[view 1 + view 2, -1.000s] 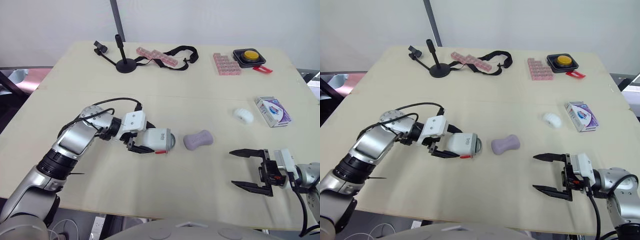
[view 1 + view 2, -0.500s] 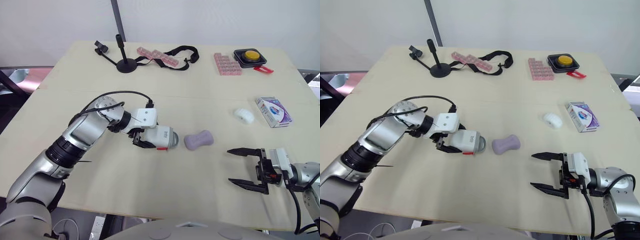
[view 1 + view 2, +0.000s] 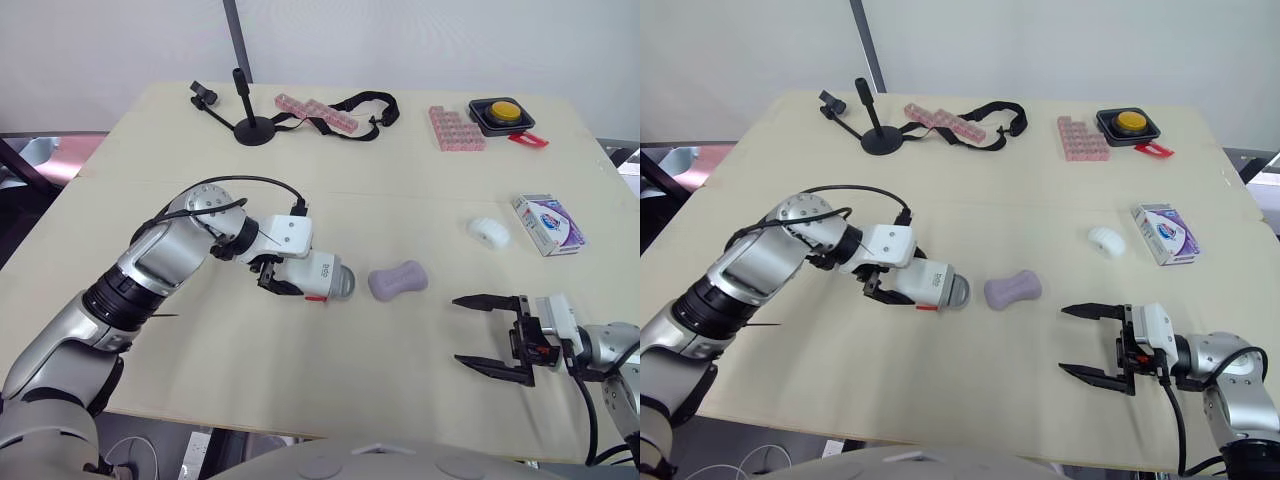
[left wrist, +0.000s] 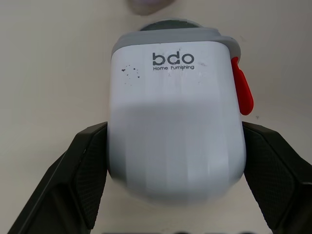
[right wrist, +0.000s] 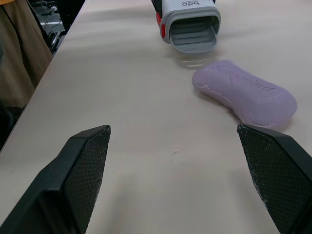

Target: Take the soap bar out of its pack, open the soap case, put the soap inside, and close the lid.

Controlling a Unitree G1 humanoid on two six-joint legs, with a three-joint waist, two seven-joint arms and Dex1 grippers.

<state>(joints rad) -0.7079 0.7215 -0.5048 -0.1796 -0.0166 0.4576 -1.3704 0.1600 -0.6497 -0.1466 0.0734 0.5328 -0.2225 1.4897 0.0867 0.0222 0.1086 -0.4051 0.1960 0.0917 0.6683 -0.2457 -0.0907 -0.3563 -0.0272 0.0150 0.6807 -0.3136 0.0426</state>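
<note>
Left arm: elbow has swung farther over the table (image 3: 300,380) since a second ago; the case (image 3: 318,276) it carries has barely shifted. Left gripper (image 4: 175,131): clamped on the white case's sides (red latch on one edge), grey end facing the soap (image 3: 397,280). Soap: purple, bare on the table, just beside that end, apart from it. Right gripper (image 3: 457,329): fingers spread wide, empty, right of the soap. Pack (image 3: 546,222): far right, well apart.

On the white soap case (image 4: 175,126), in dark letters: "bdo", with "Home Furnishing" smaller beneath. On the purple soap bar (image 5: 246,92), at 3 o'clock from the case: embossed script, not legible (same for the print on the soap pack (image 3: 546,222), at 2 o'clock).
</note>
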